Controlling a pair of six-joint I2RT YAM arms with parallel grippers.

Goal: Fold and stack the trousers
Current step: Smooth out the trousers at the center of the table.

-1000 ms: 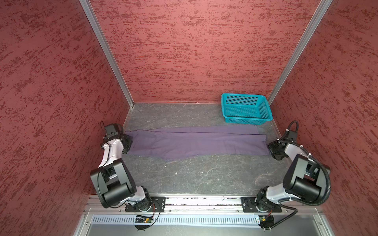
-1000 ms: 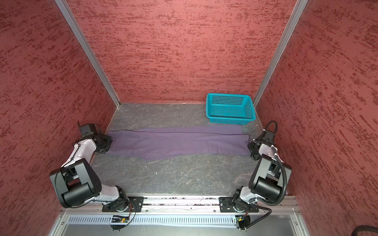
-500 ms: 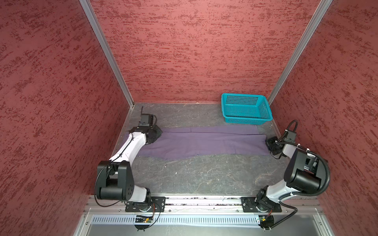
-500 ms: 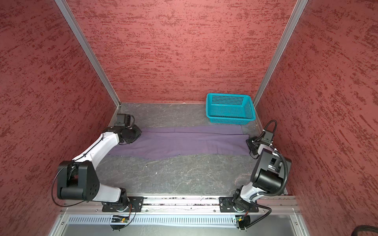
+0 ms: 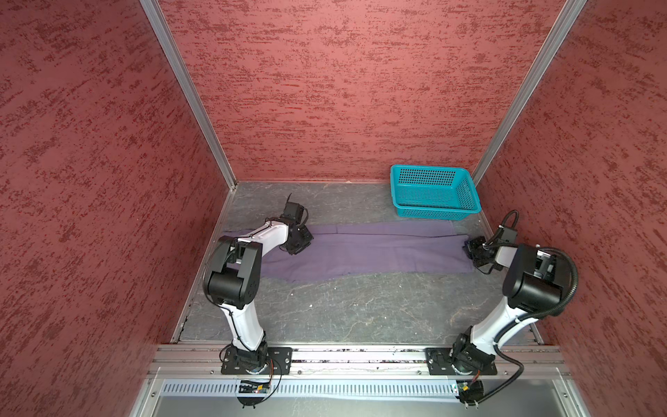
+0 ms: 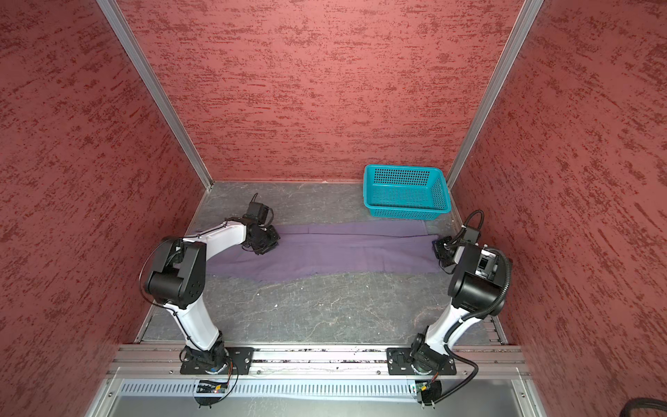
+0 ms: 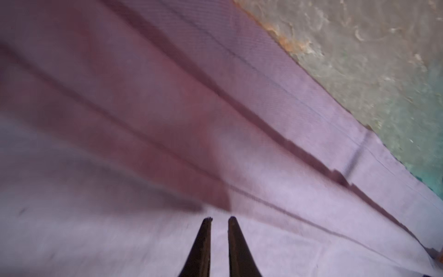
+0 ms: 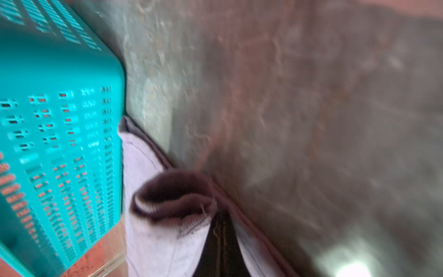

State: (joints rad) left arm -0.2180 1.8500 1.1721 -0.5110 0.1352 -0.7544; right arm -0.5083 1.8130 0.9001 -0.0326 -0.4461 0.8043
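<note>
The dusty-purple trousers point(image 5: 379, 252) point(image 6: 343, 252) lie flat in a long strip across the grey table. My left gripper point(image 5: 299, 245) point(image 6: 265, 245) hovers low over their left part. In the left wrist view its fingertips point(image 7: 219, 219) stand a narrow gap apart above smooth cloth point(image 7: 143, 120), with nothing pinched between them. My right gripper point(image 5: 471, 249) point(image 6: 437, 249) sits at the strip's right end. In the right wrist view it point(image 8: 219, 215) is shut on the bunched hem of the trousers point(image 8: 155, 239).
A teal perforated basket point(image 5: 429, 168) point(image 6: 400, 166) stands at the back right, just behind the trousers' right end, and it is close beside the held hem in the right wrist view point(image 8: 60, 120). Red walls close in on three sides. Bare grey table point(image 5: 361, 310) lies in front.
My left arm swung from the trousers' left end rightward and back over the cloth, its jaws narrowing. My right gripper closed on the hem at the right end.
</note>
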